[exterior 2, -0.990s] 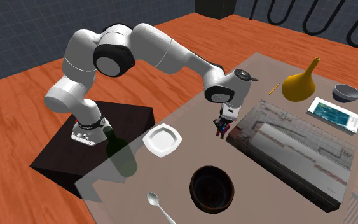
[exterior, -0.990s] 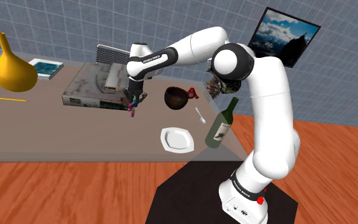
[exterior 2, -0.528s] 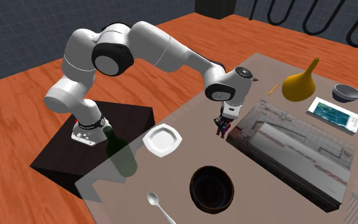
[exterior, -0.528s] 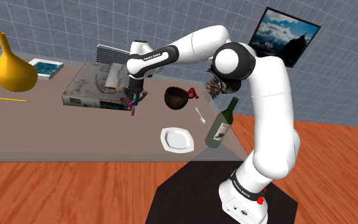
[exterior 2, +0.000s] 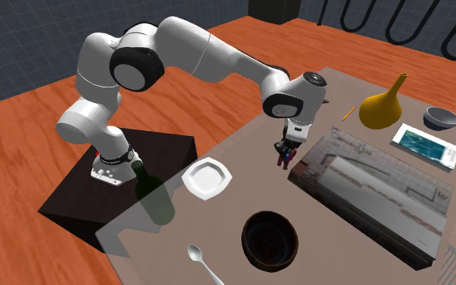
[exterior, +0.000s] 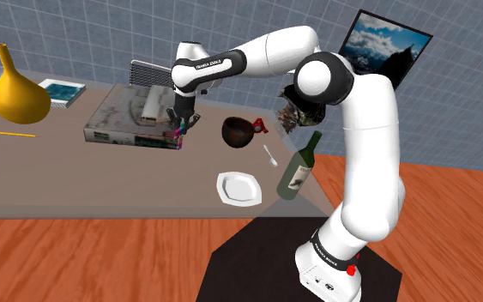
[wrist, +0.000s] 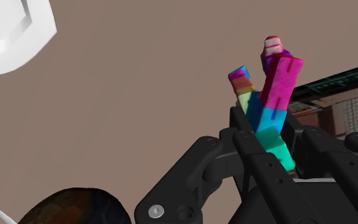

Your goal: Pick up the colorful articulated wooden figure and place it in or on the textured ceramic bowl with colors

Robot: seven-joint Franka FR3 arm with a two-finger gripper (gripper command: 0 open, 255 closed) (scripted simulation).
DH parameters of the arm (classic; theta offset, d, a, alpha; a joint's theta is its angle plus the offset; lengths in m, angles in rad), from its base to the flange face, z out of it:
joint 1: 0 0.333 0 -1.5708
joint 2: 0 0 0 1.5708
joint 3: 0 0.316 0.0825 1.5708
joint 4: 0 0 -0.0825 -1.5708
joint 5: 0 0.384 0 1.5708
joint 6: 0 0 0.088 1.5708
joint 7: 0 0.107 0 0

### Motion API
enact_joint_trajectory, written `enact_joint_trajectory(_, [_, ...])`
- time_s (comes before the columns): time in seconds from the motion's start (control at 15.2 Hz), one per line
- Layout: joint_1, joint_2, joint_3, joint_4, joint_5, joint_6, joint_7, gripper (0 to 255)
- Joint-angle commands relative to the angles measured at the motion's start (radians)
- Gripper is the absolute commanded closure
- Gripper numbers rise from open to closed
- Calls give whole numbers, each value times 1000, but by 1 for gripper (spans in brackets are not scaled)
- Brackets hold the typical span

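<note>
Your gripper [wrist: 268,132] is clamped around the wooden figure [wrist: 278,86], with the fingers [wrist: 242,122] pressed on either side of its teal and blue blocks. The pink and striped segments stick out past the tips. In the shoulder view the gripper [exterior: 180,127] hangs over the tabletop [exterior: 102,184] with the wooden figure [exterior: 179,135] dangling below it, just in front of the flat printed box [exterior: 123,120].

Compared with a second ago, the arm has come up. The figure was down near the table surface then and now rides clear above it, while the grip looks unchanged.

The figure looks light, and each block looks stiff. It's jointed, though, so expect the free limbs to swing if you move sharply. The painted faces may be slick, so a hold on the flat sides of the mid-body blocks, as you have now, seems the sound choice.

The dark bowl [exterior: 238,130] sits at about 3 o'clock from the gripper in the shoulder view. In the second exterior view the bowl [exterior 2: 270,239] lies near 6 o'clock from the gripper [exterior 2: 285,152], and the white plate [exterior 2: 206,178] is at 8 o'clock.
</note>
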Motion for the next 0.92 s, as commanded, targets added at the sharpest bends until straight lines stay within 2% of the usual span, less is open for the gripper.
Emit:
enact_joint_trajectory(0.0, [-1, -12, 1, 6, 2, -19, -1, 255])
enact_joint_trajectory(0.86, [-2, -74, 6, 86, 9, -161, -3, 255])
